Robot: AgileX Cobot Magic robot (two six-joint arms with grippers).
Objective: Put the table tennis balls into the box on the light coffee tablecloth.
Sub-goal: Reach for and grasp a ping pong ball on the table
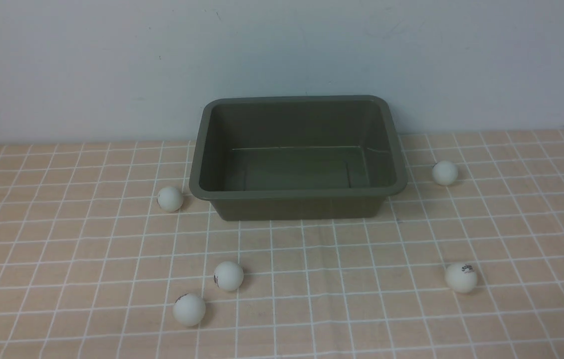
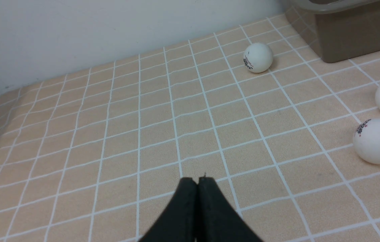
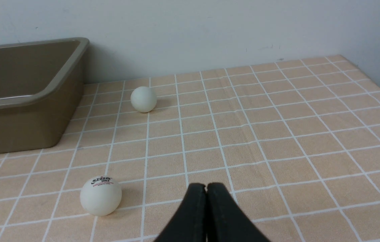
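And here we are, front view: the dark green box stands upright on the light coffee tablecloth, toward the far side, its open top facing up, and the floor inside it is bare. Behind the cloth rises a pale wall.

Five white table tennis balls lie outside the box! On the left, one ball sits just beside the box, not touching it. Nearer the camera come two more, close together but apart: one a little farther off, and the other nearer and more to the left.

Over to the right, a fourth ball rests near the box toward the wall, and the fifth, dark print near its top, lies well nearer the camera.

Now the left wrist view: the left fingers are pressed together, pinching nothing, over the gridded cloth. Three balls share that picture, two showing dark printed marks clearly on their sides, with a corner of the box beyond.

And the right wrist view: the right fingers are pressed together too, nothing between them, with two balls and part of the box in sight!
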